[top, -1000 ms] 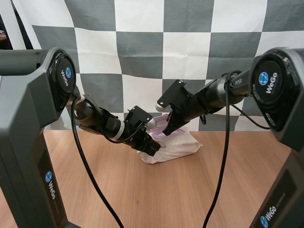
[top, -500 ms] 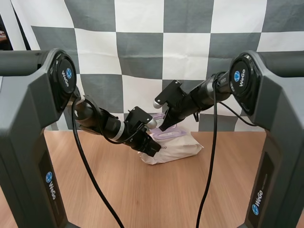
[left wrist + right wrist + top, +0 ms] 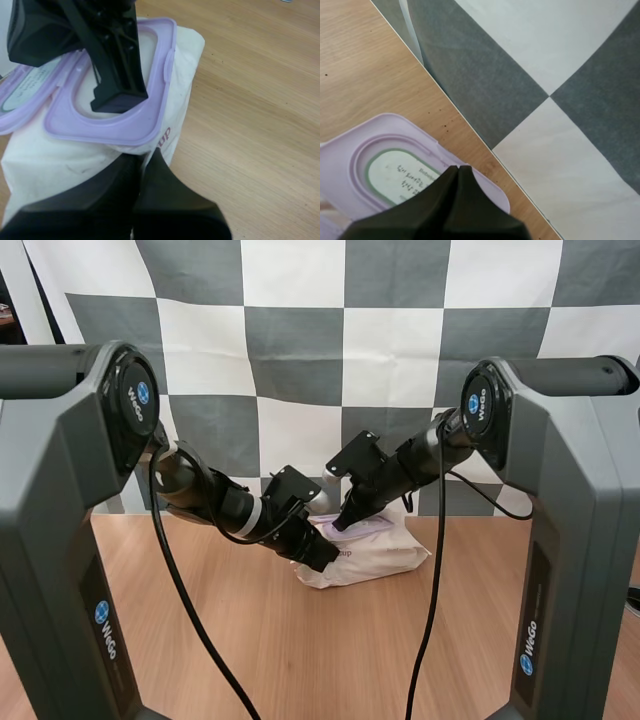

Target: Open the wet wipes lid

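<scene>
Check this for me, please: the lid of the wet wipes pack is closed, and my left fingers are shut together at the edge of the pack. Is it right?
Not quite. The lid is open, folded back beside the purple frame; the left wrist view shows it. The rest stands: the left fingers are shut together at the edge of the wet wipes pack.

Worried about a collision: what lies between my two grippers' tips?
In the left wrist view, the purple frame of the pack lies between the left gripper and right gripper.
</scene>
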`<control>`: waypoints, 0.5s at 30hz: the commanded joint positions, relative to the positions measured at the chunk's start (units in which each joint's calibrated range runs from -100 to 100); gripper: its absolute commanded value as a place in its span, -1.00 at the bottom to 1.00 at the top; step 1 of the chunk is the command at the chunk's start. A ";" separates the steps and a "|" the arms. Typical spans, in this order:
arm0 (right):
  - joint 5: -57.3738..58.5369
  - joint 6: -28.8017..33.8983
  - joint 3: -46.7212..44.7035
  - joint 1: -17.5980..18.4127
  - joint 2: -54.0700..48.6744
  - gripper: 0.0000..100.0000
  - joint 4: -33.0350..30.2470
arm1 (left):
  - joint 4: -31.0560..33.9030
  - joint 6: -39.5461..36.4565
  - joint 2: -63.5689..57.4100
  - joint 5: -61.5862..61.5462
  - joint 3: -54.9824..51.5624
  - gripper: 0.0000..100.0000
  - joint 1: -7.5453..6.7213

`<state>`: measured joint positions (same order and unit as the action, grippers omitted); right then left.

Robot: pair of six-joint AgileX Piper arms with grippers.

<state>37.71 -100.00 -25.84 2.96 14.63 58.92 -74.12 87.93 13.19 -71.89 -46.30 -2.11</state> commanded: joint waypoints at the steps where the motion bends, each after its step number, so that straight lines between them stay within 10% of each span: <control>1: 0.68 0.00 -0.18 -0.02 -0.02 -1.00 -1.11 | -0.34 0.03 0.03 0.39 -0.06 -1.00 -0.02; 10: -5.27 1.09 -0.18 -0.02 -16.74 -1.00 -4.93 | -0.43 -0.25 0.03 -4.80 -0.06 -1.00 -0.02; 15: -4.50 16.37 -0.18 -0.02 -34.33 -1.00 -16.37 | 0.36 -0.25 0.03 -5.25 -0.06 -0.68 -0.02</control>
<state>33.09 -95.83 -26.21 2.96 -4.25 49.07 -74.09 87.74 13.19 -76.67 -46.30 -2.11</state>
